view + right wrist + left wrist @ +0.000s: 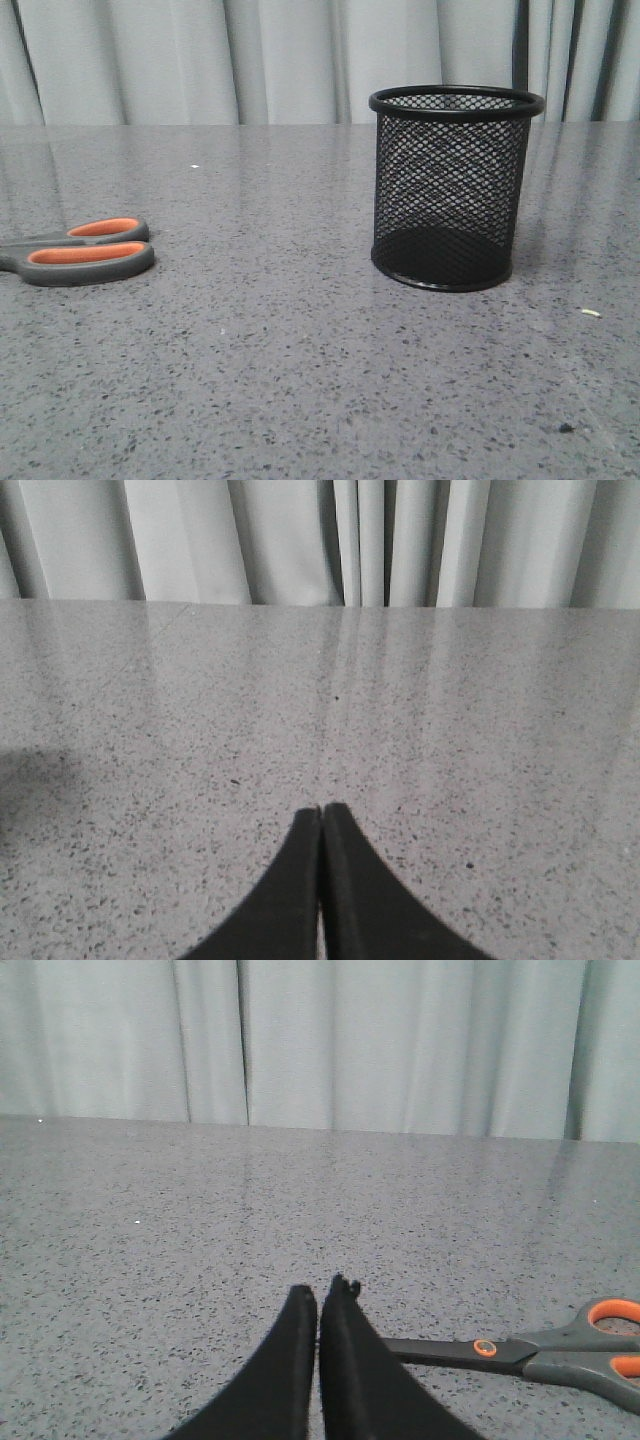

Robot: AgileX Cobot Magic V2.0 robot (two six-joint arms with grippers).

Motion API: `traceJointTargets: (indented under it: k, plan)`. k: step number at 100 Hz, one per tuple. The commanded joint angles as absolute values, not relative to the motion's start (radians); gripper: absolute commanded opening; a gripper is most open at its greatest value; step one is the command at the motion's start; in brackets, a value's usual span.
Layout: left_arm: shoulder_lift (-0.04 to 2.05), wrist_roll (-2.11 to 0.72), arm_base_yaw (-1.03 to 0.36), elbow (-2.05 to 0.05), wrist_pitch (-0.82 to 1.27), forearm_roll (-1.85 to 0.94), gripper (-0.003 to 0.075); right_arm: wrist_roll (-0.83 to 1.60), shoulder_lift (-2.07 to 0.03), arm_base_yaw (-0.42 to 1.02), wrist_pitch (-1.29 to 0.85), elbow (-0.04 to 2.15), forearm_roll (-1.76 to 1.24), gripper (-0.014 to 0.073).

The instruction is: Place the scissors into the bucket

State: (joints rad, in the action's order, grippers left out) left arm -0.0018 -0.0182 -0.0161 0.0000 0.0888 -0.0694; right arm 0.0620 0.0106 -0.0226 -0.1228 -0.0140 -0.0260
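On the desk (300, 380), near its left edge, the scissors (85, 250) lie flat, orange-lined handles pointing toward the middle, blades running off the front view's left side. The bucket (455, 190) stands upright right of centre, about level with the scissors, well apart from them. Through the mesh it looks empty.

Progress: nothing done as far as I can see. Scissors not picked up, not in the bucket. Whole job is left: grasp, lift, carry across, drop in blades-down, I'd guess. Scissors are longer than the bucket is tall, so handles will likely stick out above the rim.

Left gripper (320, 1295): fingers pressed together, no visible gap, holding nothing. It hangs low over the desk with the scissors' blade lower still; the blade runs behind the finger in the view, but the two don't touch. It will have to spread before any grasp.

Right gripper (321, 813): fingers closed tip to tip as well, empty, only bare desk ahead of it. Neither arm shows in the front view.
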Motion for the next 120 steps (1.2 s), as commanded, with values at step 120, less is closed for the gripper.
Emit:
traceJointTargets:
  k: [120]
  plan:
    - [0.333,-0.241,-0.024,-0.627,0.565,-0.485,-0.002,0.064,-0.448,-0.028,-0.467,0.586,-0.305,-0.0052]
